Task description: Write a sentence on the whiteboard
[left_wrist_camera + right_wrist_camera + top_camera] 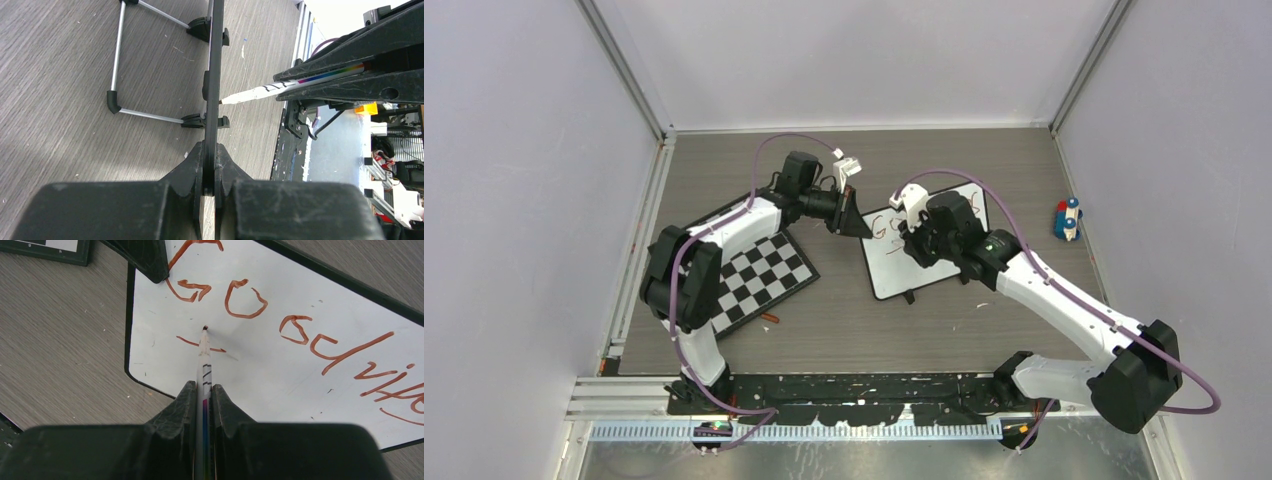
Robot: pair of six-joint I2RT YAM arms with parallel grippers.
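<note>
While the left pincer [210, 156] clamps the whiteboard [280, 375], the right pincer [202, 390] grips the marker [204, 357], apparently starting the second line of the sentence [245, 317]; steady tip pressure comes next.

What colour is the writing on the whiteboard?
Red-brown. The writing shows best in the right wrist view.

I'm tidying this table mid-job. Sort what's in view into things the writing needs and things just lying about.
In use:
the whiteboard, clamped at its edge by the left pincer
the sentence being written on it
the marker, held in the right pincer

Lying about:
the checkerboard
a small blue, red and white object off to the right of the whiteboard
</note>
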